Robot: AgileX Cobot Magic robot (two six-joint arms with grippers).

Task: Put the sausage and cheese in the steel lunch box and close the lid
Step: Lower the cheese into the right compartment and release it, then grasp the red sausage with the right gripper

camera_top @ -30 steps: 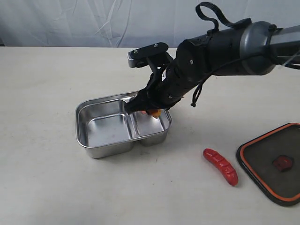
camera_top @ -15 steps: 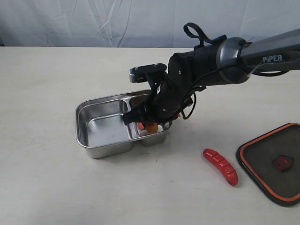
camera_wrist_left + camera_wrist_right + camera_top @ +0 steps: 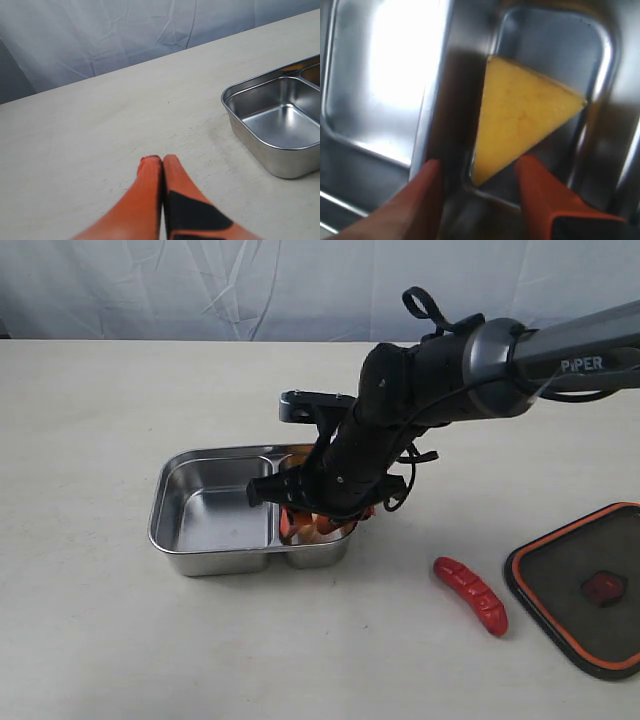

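Note:
The steel lunch box stands on the table, left of the middle. My right gripper reaches down over its smaller compartment. In the right wrist view this gripper is open, its orange fingers apart on either side of a corner of the cheese. The yellow wedge lies flat on the floor of the smaller compartment, beside the divider. The red sausage lies on the table to the right of the box. Further right rests the dark lid. My left gripper is shut on nothing, above bare table near the box.
The lid's red valve faces up and its orange rim shows along the edge. A pale cloth backdrop hangs behind the table. The right arm stretches in from the right, above the box's far side.
My right gripper has come lower into the smaller compartment and opened, letting the cheese go onto its floor. The lunch box has shifted a little to the left.

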